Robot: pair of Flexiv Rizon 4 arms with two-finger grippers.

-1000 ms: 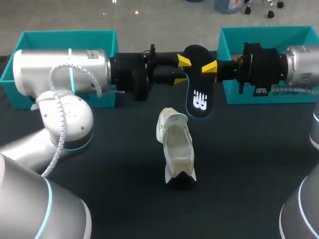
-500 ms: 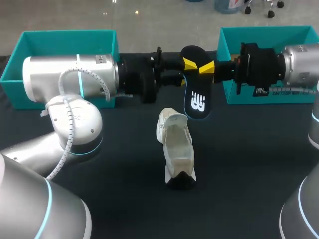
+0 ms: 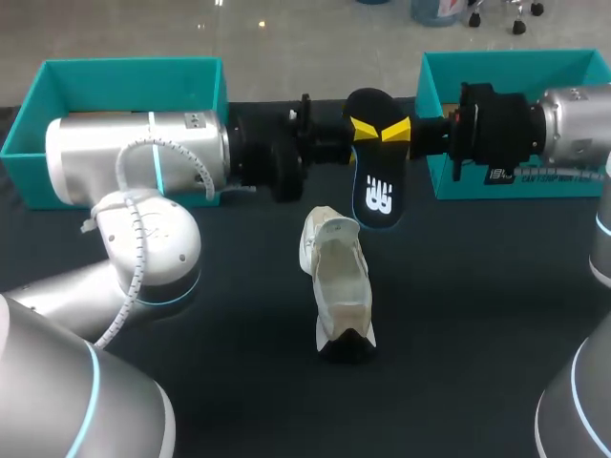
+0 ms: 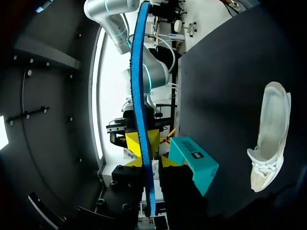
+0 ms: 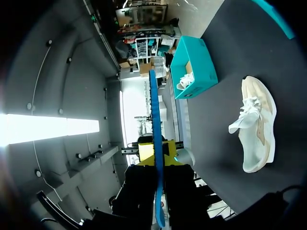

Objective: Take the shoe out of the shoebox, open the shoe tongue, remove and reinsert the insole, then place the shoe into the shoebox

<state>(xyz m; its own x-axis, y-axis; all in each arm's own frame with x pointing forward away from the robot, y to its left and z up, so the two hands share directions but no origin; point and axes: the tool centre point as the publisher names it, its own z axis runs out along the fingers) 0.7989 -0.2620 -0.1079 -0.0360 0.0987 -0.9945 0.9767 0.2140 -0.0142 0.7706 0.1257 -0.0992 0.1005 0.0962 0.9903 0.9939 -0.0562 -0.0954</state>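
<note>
A black insole (image 3: 375,181) with a white logo hangs upright above the table's far middle. My right gripper (image 3: 397,129) comes in from the right and is shut on the insole's upper part. In the right wrist view the insole (image 5: 154,110) runs edge-on between the pads of the right gripper (image 5: 158,160). My left gripper (image 3: 361,128) meets it from the left. Its fingers stand narrowly on both sides of the insole (image 4: 139,72), with a slim gap on one side. The white shoe (image 3: 336,279) lies on the dark table below, toe toward the far side.
A teal box (image 3: 124,72) stands at the far left behind my left arm. Another teal box (image 3: 506,62) is at the far right behind my right arm. My left arm's elbow (image 3: 143,243) sits low over the table's left part.
My left gripper has moved right up to the insole and drawn its fingers in around it. The insole and right gripper shifted slightly left. The shoe has not moved.
</note>
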